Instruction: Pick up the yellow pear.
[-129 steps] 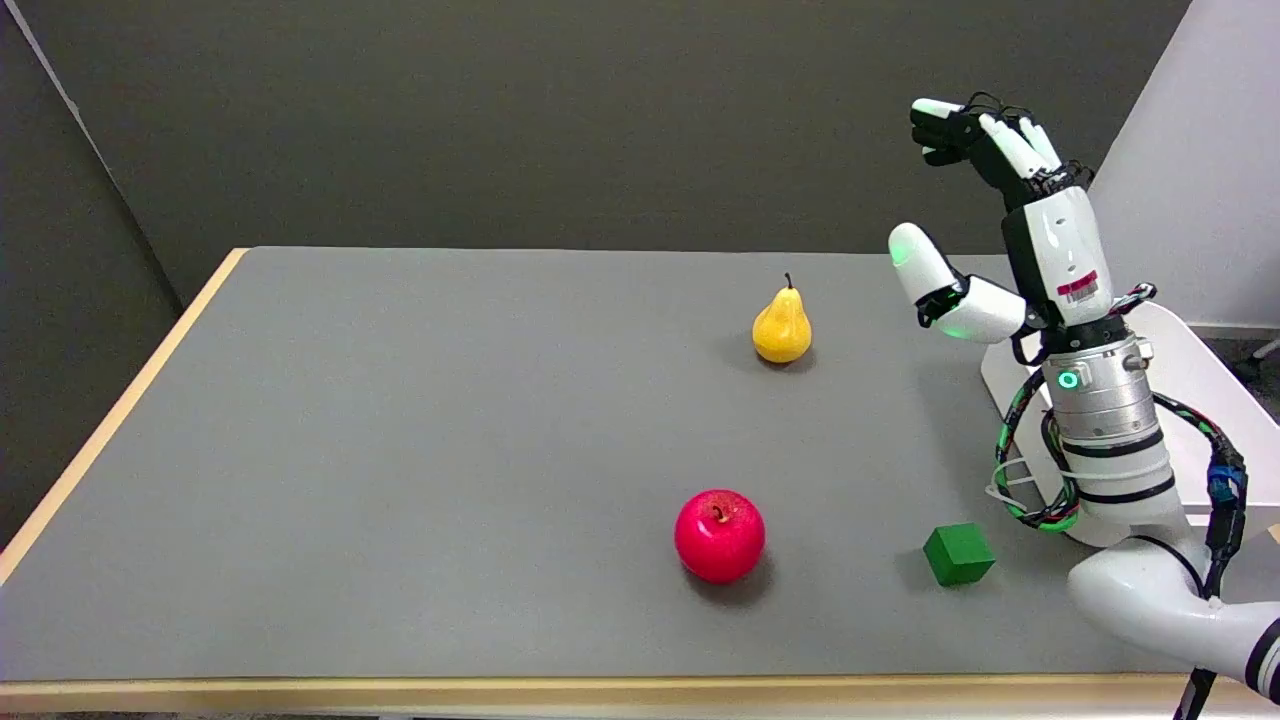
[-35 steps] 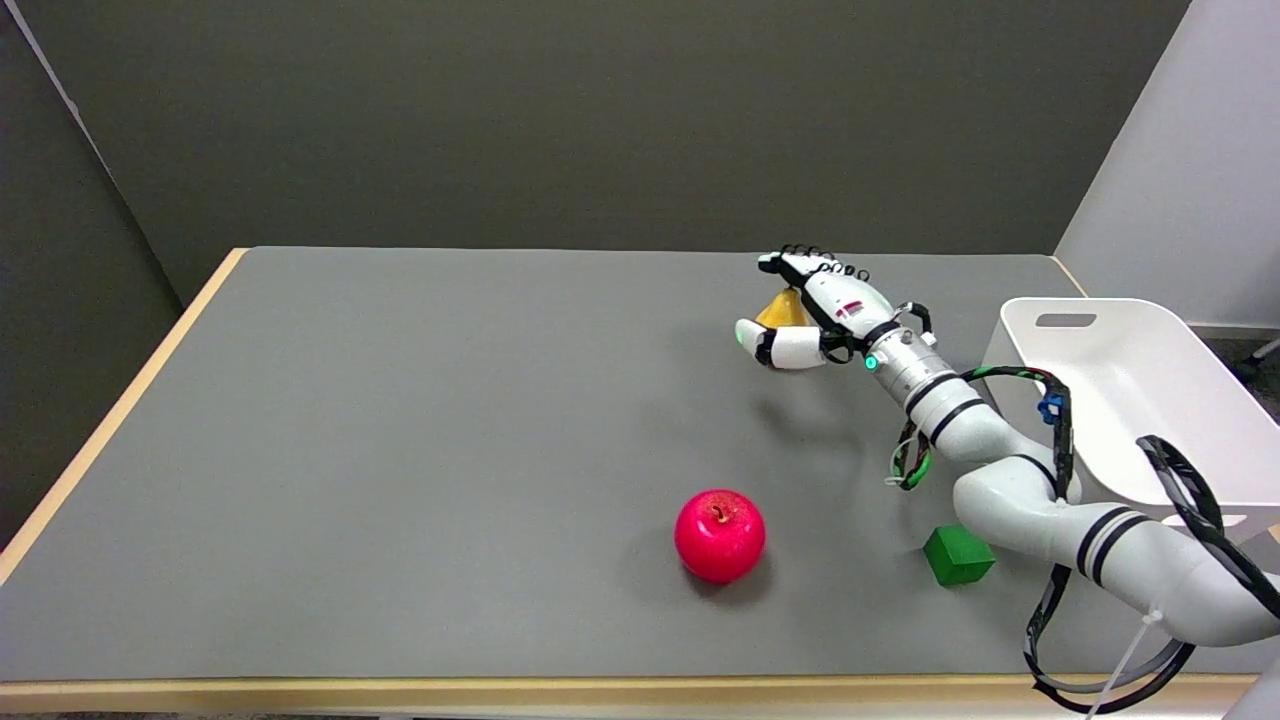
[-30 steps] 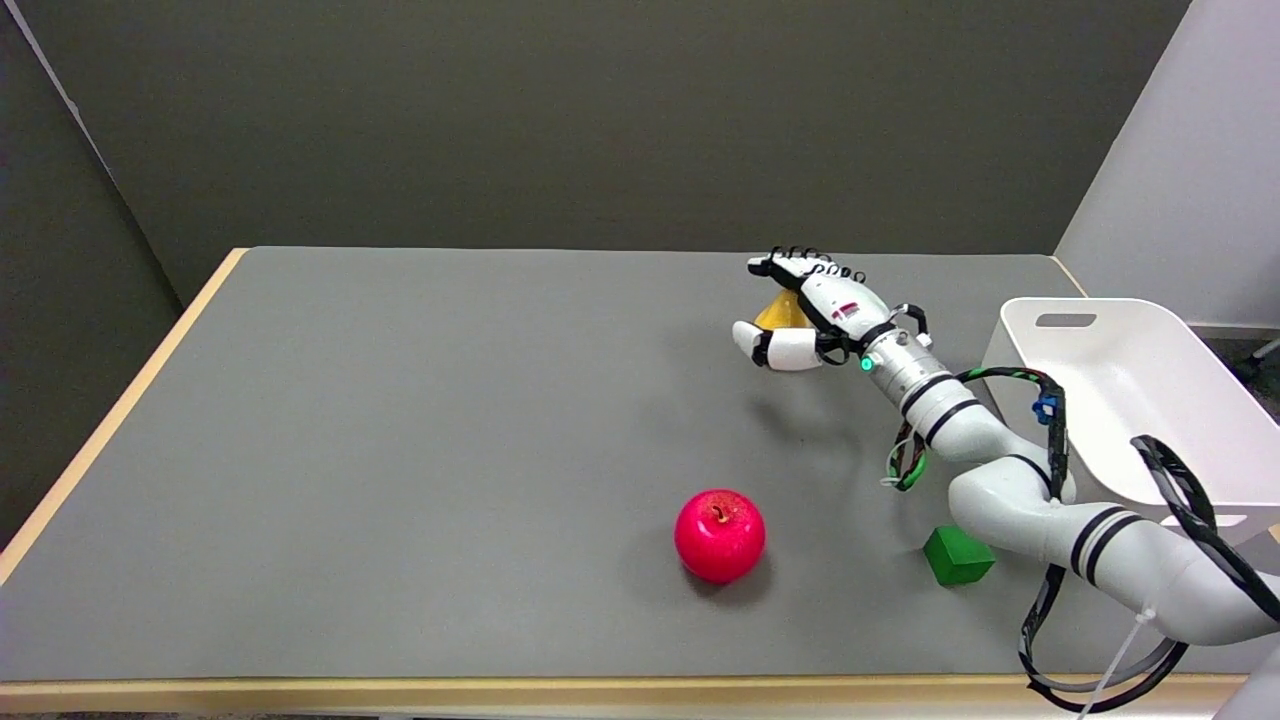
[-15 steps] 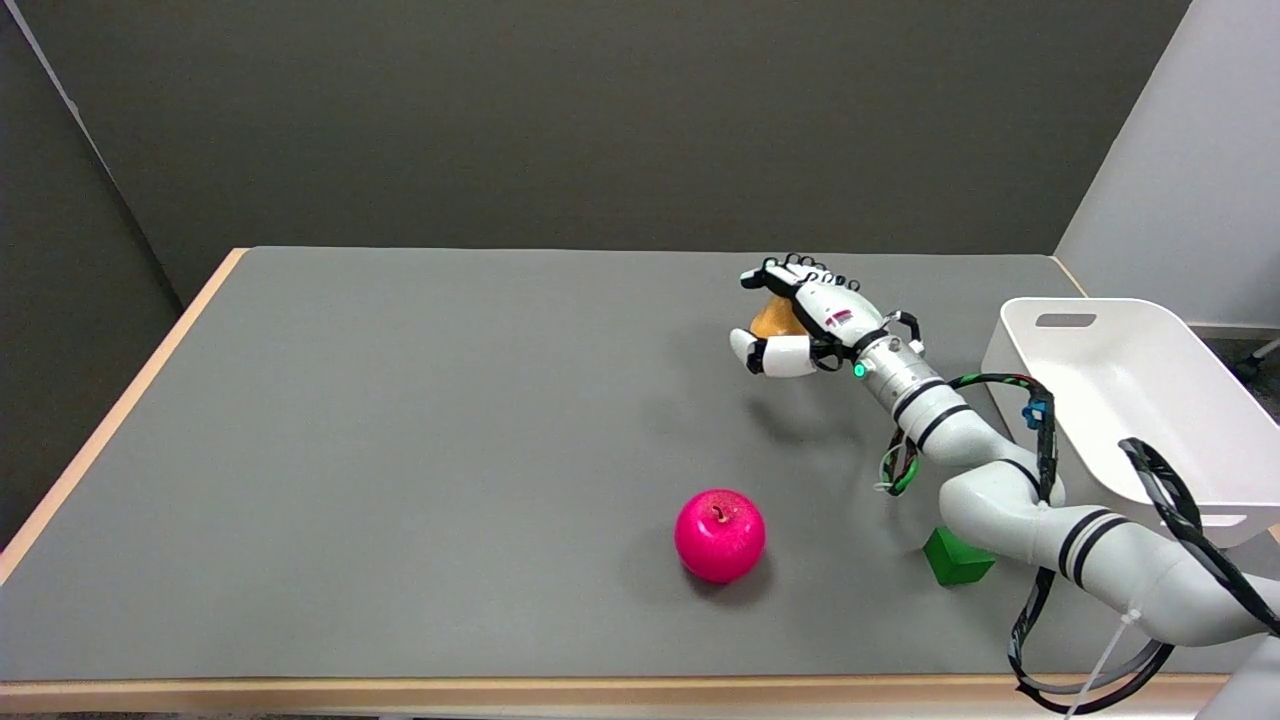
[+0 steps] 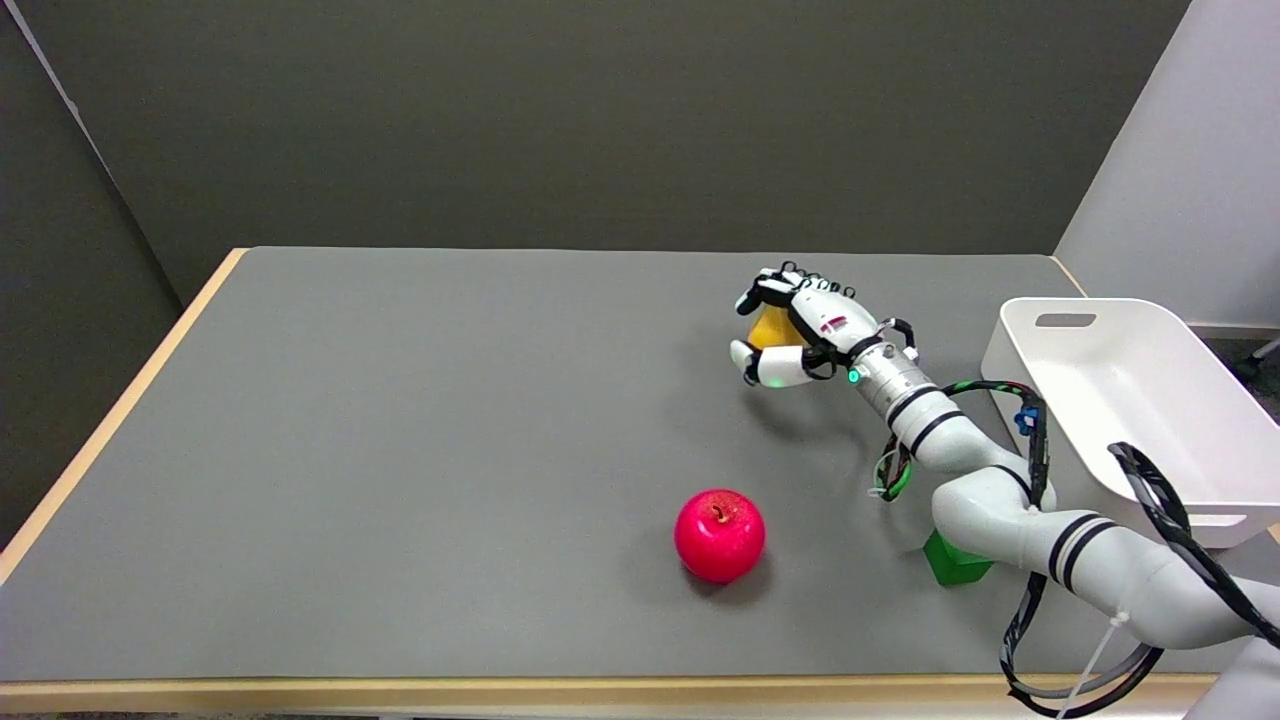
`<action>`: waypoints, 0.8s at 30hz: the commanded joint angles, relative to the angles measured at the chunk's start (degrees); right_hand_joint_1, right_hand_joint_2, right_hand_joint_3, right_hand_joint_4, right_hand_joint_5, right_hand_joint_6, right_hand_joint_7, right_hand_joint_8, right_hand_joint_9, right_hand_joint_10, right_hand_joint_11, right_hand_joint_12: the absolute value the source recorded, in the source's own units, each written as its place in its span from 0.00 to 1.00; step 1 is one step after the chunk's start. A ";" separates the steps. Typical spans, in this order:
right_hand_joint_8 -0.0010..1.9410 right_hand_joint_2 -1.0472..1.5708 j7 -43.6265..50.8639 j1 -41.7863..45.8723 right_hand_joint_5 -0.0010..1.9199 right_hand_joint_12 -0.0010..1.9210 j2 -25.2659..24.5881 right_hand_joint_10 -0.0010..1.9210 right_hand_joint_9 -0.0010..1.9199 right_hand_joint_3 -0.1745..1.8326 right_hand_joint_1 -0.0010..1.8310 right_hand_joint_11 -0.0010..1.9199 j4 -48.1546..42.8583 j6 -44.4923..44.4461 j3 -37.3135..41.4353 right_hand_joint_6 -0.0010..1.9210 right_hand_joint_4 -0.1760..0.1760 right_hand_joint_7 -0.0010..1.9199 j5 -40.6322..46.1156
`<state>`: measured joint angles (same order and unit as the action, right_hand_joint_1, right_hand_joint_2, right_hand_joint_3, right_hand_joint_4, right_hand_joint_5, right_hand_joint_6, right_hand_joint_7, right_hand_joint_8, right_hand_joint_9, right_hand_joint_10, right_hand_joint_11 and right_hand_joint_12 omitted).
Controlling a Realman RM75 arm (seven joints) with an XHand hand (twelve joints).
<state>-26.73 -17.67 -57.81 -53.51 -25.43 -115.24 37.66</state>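
Note:
The yellow pear (image 5: 771, 327) is at the far right of the grey table (image 5: 400, 420), mostly hidden by my right hand (image 5: 795, 325). The hand is closing around it, fingers curled over its top and far side and the thumb under its near side. Only a yellow patch shows between fingers and thumb. Whether the pear still touches the table I cannot tell.
A red apple (image 5: 719, 535) sits near the table's front, left of the arm. A green cube (image 5: 950, 560) lies partly hidden under the right forearm. A white bin (image 5: 1130, 400) stands at the table's right edge.
The hand came down from the air at the right onto the pear. Over the last second its fingers and thumb have begun to close around it, and the hand edged slightly left.

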 commanded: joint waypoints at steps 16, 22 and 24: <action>0.73 0.87 4.24 -1.16 0.29 0.92 -0.68 0.84 0.34 0.17 0.71 0.38 0.58 -6.55 -1.73 0.88 0.19 0.34 -2.54; 0.73 0.86 4.31 -1.31 0.29 0.93 0.74 0.85 0.34 0.17 0.71 0.40 -3.41 -9.58 -0.65 0.88 0.21 0.34 -3.85; 0.73 0.86 4.31 -1.31 0.29 0.94 1.24 0.85 0.34 0.18 0.71 0.41 -5.52 -10.31 0.09 0.88 0.22 0.34 -4.60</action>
<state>-23.82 -18.46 -58.41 -52.84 -29.78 -116.71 35.55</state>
